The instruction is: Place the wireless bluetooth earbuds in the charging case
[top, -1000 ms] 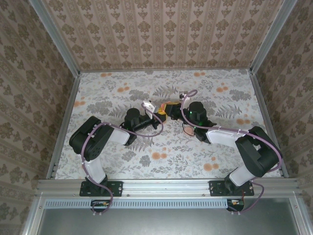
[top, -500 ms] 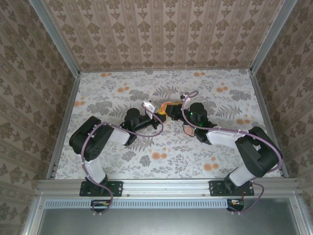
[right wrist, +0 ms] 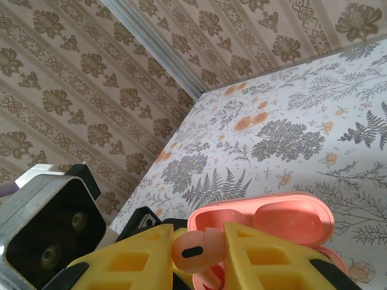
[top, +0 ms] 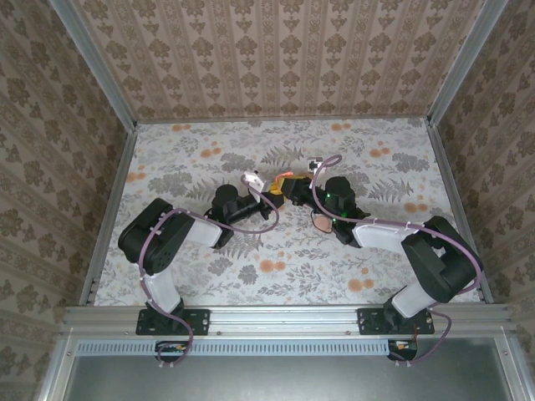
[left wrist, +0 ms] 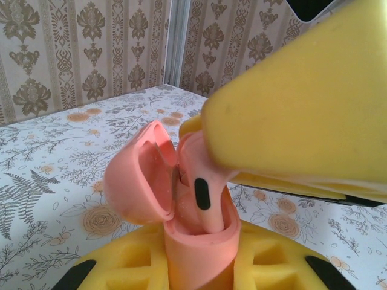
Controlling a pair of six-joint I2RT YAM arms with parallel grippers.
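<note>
The salmon charging case (left wrist: 199,248) stands upright between the yellow fingers (left wrist: 115,272) of my left gripper (left wrist: 198,275), which is shut on it. Its lid (left wrist: 136,187) hangs open to the left. One earbud (left wrist: 204,196), salmon with a black oval mark, has its stem down inside the case mouth. My right gripper (right wrist: 208,257) is shut on that earbud (right wrist: 195,251), just in front of the open case (right wrist: 290,220). In the top view my left gripper (top: 273,199) and right gripper (top: 294,190) meet at mid-table. The other earbud is hidden.
A pale pink round disc (top: 321,221) lies on the floral table (top: 209,159) just beside the right arm's wrist. Patterned walls with metal rails (top: 113,192) close the table in on the left, back and right.
Both grippers keep their grips. In the top view the joined gripper tips have stayed in about the same place.
</note>
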